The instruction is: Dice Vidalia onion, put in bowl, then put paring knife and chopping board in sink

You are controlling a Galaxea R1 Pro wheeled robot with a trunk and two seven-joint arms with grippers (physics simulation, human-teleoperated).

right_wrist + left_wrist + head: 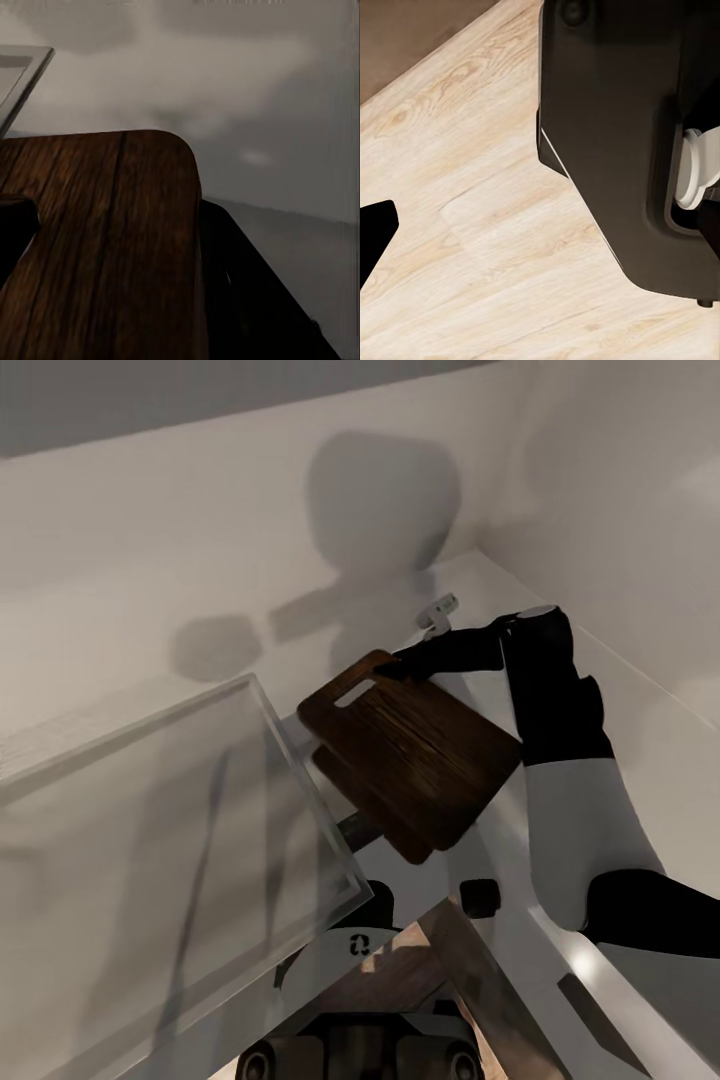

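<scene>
1. Holding the chopping board [415, 755] at its slotted end, the right gripper [400, 665] kept it tilted in the air, its fingers pinching the edge near the oval slot.
2. The board was dark brown wood with visible grain and rounded corners [97, 247]; it hung just beside the corner of a pale grey rimmed surface [150, 840], with open room toward the plain white walls.
3. In the left wrist view there was light wooden floor [472, 225] and a dark robot part; I cannot tell the state of the left fingers.
</scene>
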